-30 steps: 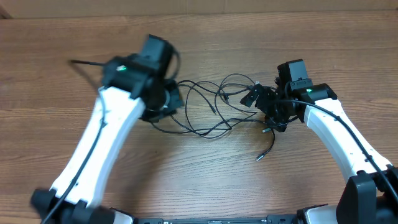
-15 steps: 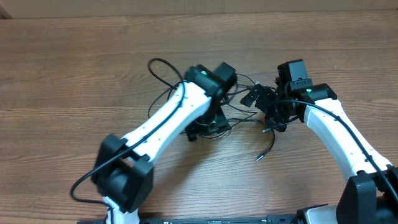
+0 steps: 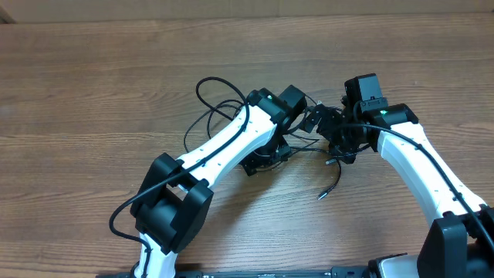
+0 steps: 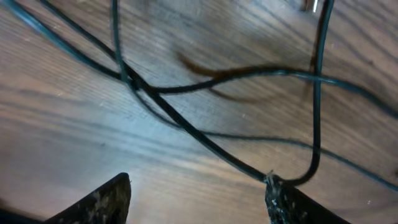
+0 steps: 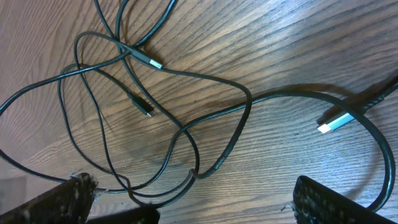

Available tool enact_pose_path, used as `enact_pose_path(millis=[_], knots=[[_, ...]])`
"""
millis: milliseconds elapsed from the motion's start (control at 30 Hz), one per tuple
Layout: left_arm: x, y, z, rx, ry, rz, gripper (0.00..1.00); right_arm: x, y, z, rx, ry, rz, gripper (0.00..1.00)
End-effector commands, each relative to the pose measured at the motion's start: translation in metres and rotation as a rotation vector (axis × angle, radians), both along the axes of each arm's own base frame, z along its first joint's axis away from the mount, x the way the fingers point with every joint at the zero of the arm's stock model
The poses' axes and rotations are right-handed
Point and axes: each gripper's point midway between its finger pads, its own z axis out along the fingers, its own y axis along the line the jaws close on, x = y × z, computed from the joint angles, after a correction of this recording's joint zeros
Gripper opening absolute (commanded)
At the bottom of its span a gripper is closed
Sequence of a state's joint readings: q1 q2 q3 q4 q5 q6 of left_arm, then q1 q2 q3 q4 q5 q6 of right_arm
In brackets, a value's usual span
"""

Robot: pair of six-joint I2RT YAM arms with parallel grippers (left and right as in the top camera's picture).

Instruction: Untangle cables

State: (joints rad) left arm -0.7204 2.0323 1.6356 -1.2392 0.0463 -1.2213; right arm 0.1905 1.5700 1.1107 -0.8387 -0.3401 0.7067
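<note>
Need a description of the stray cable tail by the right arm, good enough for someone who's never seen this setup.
On the wooden table, find the white right arm. Just inboard of its forearm, a short black cable tail runs toward the robot's base. Unlike the tangle beyond it, it lies in a single curve, alone on bare wood.

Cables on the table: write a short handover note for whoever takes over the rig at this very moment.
Left claw: open, low over the tangle, one cord at a fingertip, nothing gripped.
Right claw: open and empty, above the cords.
Cables: one crossed, looped heap in the middle of the table, between the two arms. One plug end trails free toward the near edge.
Done: no cord separated yet.
Left: draw each cord out of the heap and lay them apart.
</note>
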Motion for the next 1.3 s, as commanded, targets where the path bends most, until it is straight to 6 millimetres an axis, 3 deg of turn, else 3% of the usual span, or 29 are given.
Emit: enact_pose_path(millis=[0,133,433,633,833,1000,1267], knots=[[-0.010,0.013,-0.022,0.054,0.026,0.038,0.69,0.001,-0.001,0.007,-0.002,-0.025,-0.002,1.00],[-0.013,0.020,-0.038,0.065,0.031,0.049,0.68,0.001,-0.001,0.007,-0.002,-0.025,-0.002,1.00],[0.002,0.021,-0.039,0.009,0.012,0.002,0.66,0.001,-0.001,0.007,-0.002,-0.025,-0.002,1.00],[0.012,0.024,-0.018,-0.061,0.000,-0.060,0.67,0.001,-0.001,0.007,-0.002,-0.025,-0.002,1.00],[0.012,0.029,0.016,-0.091,-0.059,-0.069,0.66,0.001,-0.001,0.007,-0.002,-0.025,-0.002,1.00],[0.001,0.027,0.026,-0.092,-0.059,-0.088,0.67,0.001,-0.001,0.007,-0.002,-0.025,-0.002,1.00],[-0.039,0.026,0.002,-0.022,0.028,-0.036,0.68,0.001,-0.001,0.007,-0.002,-0.025,-0.002,1.00]])
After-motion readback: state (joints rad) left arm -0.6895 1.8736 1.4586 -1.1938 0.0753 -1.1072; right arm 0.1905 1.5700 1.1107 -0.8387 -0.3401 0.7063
